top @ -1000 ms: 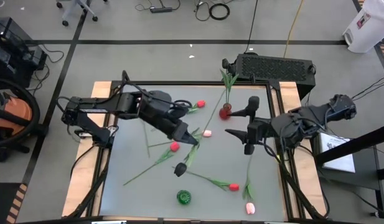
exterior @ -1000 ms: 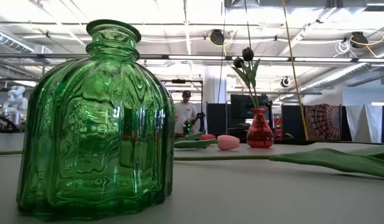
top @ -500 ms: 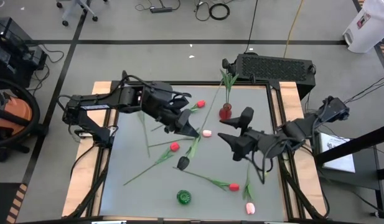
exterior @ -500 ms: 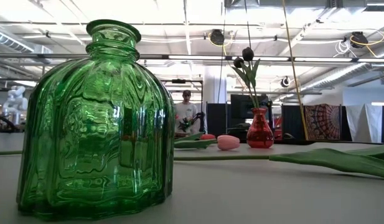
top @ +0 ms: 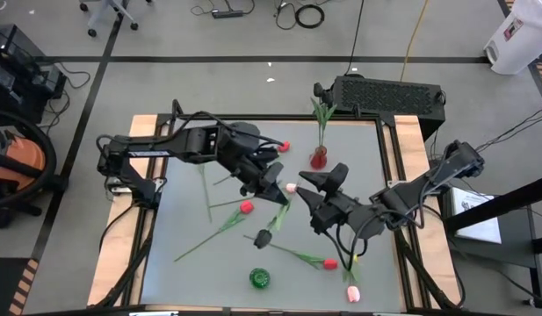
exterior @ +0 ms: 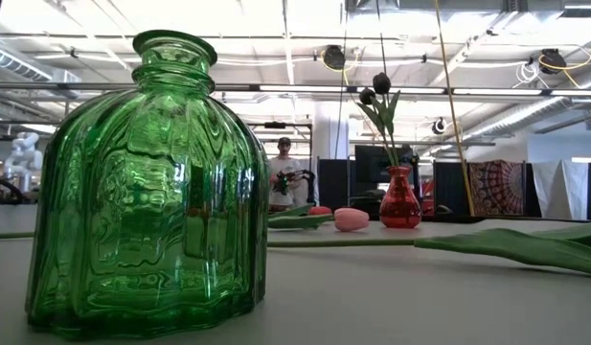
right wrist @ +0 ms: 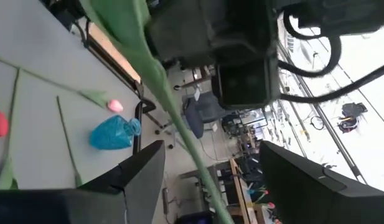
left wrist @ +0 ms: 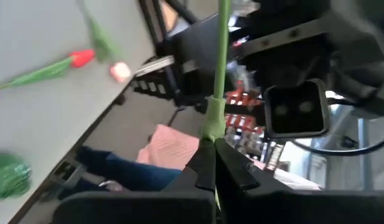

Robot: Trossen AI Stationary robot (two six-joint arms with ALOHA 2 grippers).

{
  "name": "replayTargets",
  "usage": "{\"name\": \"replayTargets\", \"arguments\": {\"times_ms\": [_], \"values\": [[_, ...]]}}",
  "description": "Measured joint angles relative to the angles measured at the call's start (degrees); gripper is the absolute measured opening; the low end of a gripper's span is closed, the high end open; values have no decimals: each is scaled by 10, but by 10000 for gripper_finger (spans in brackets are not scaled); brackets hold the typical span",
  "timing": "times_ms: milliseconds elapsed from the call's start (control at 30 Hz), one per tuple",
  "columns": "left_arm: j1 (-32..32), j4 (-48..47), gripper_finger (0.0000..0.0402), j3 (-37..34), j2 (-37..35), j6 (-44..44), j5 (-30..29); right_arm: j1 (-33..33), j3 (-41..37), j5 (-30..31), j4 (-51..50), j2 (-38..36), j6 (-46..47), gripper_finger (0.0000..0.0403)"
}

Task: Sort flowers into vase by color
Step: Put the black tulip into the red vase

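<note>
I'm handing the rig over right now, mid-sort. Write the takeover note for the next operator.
Left gripper: shut on the stem of the black-headed artificial tulip, over mid-table.
Right gripper: open, fingers either side of that same stem.
Done: two black tulips stand in the small red glass vase.
To do: the held tulip; red tulips and pink tulips lie on the grey table; the green glass vase holds none.
</note>
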Motion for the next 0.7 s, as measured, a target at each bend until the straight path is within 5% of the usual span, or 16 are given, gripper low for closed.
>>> {"name": "replayTargets", "arguments": {"times_ms": [367, 700], "values": [[0, 20, 0, -1, 6, 0, 13, 17, 0, -2, 21, 0, 6, 245], [0, 36, 0, -1, 5, -1, 28, 21, 0, -2, 20, 0, 7, 159]]}}
